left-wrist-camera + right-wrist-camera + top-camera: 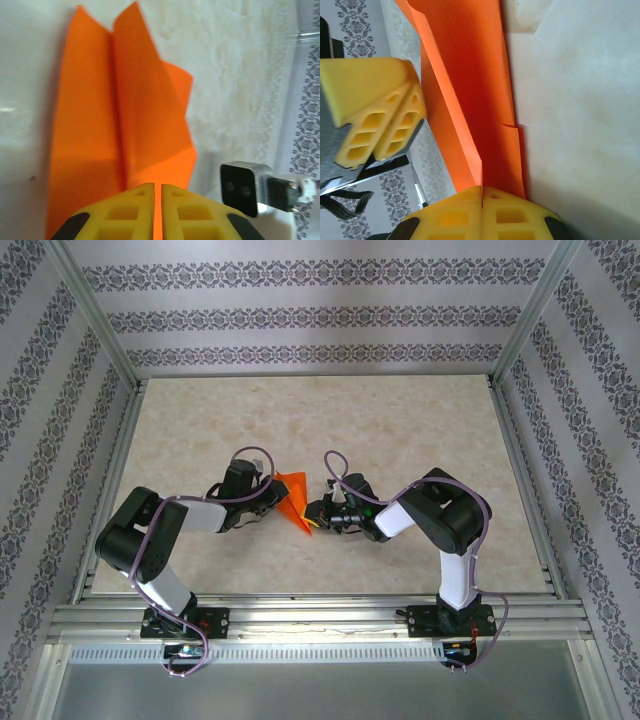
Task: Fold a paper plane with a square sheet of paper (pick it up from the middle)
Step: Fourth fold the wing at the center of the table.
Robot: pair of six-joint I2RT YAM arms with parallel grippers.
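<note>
The plane [292,502] sits mid-bench [420,430], caught between the two arms. The left gripper [271,490] reaches it from the left and the right gripper [317,515] from the right, at its near tip.

In the left wrist view the left gripper [157,189] has its yellow jaws drawn almost together. Only a thin slit is left, with orange showing in it, but they are not yet pinching the plane [125,115]. The centre crease runs away from them, with a wing on either side.

In the right wrist view the right gripper [482,191] has its jaws pressed together, and the folded edge of the plane [475,75] runs into their seam. The left gripper [415,95] is just beside that edge.
</note>
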